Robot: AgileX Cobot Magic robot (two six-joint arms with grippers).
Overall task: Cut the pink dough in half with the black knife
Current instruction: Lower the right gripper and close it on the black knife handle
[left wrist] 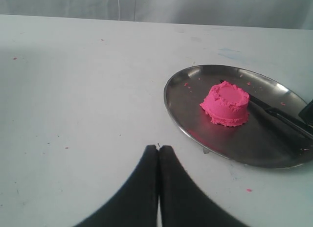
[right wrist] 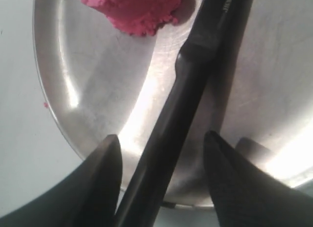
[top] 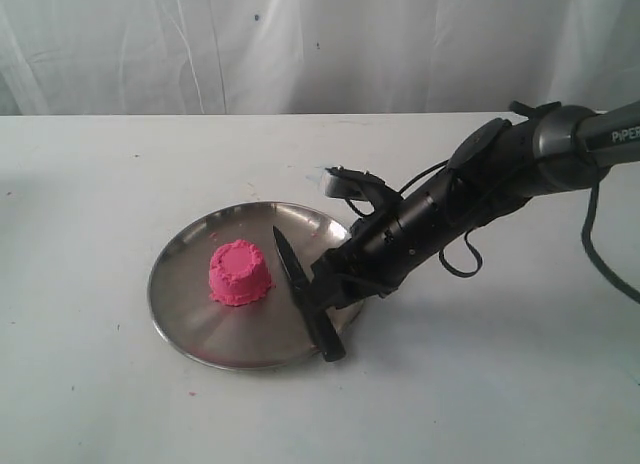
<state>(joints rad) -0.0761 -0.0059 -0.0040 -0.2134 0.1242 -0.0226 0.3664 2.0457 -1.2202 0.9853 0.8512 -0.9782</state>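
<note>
The pink dough stands whole as a flat-topped dome on the round steel plate, left of centre. It also shows in the left wrist view as the pink dough and at the edge of the right wrist view as the pink dough. The black knife lies across the plate's right side, handle over the rim. My right gripper is open, its fingers either side of the knife handle with gaps on both sides. My left gripper is shut on nothing, above bare table beside the plate.
White tabletop surrounds the plate, dotted with small pink crumbs. A white curtain hangs behind the table's far edge. The right arm with its cables reaches in from the right.
</note>
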